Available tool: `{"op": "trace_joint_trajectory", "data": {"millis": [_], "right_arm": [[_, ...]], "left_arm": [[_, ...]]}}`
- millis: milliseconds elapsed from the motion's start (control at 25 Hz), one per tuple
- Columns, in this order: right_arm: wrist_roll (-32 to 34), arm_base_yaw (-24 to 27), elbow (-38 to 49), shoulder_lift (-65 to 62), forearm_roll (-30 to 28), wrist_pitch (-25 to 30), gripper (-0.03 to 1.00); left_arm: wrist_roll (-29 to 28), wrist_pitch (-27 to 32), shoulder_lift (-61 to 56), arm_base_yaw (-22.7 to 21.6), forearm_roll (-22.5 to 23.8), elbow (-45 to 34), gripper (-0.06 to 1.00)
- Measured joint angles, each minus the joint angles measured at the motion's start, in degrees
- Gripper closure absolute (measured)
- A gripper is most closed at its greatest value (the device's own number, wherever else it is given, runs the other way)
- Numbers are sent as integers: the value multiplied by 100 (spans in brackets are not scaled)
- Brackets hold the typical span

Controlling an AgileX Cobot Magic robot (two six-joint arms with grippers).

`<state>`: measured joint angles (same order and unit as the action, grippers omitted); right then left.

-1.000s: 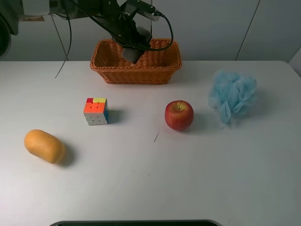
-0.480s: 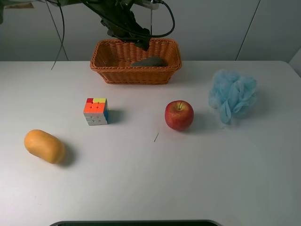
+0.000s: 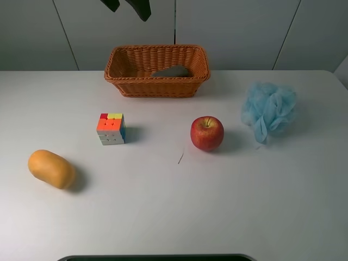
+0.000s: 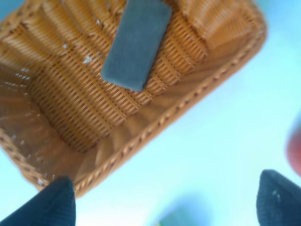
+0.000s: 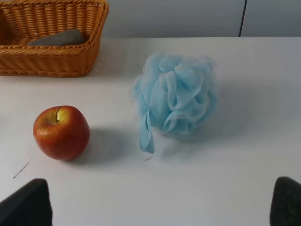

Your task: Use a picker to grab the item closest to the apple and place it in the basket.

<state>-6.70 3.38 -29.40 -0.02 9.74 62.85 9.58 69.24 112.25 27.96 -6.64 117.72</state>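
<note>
On the white table, high view:
Basket: brown woven wicker basket at 12 o'clock, on the tabletop.
Task item: flat grey rectangular block lying inside the basket, toward its right end.
Apple: red apple right of centre, well apart from the basket.
Sponge: pale blue mesh bath sponge at 3 o'clock of the apple, near it.
Cube: multicoloured puzzle cube at 9 o'clock of the apple.
Orange item: smooth oval orange object at 8 o'clock on the table.
Left gripper: dark tips at the top edge, above the basket; spread cannot be told here.

Left wrist view:
Pincer: dark fingertips stand wide apart with nothing between them, above the basket.
Block: resting on the wicker floor.

Right wrist view:
Pincer: black fingertips set wide, holding nothing, over bare table.
Objects: apple, sponge beside it, basket with the block inside.
</note>
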Motion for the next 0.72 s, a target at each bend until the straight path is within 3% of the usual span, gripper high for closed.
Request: {"op": "trace_joint_trajectory", "data": {"millis": [200, 720], "right_arm": [[0, 0, 0, 0, 0, 0, 27], [0, 0, 0, 0, 0, 0, 27]], "left_arm": [[-125, 21, -1388, 0, -33, -1235, 21], [-128, 83, -6019, 0, 152, -5669, 21]]}}
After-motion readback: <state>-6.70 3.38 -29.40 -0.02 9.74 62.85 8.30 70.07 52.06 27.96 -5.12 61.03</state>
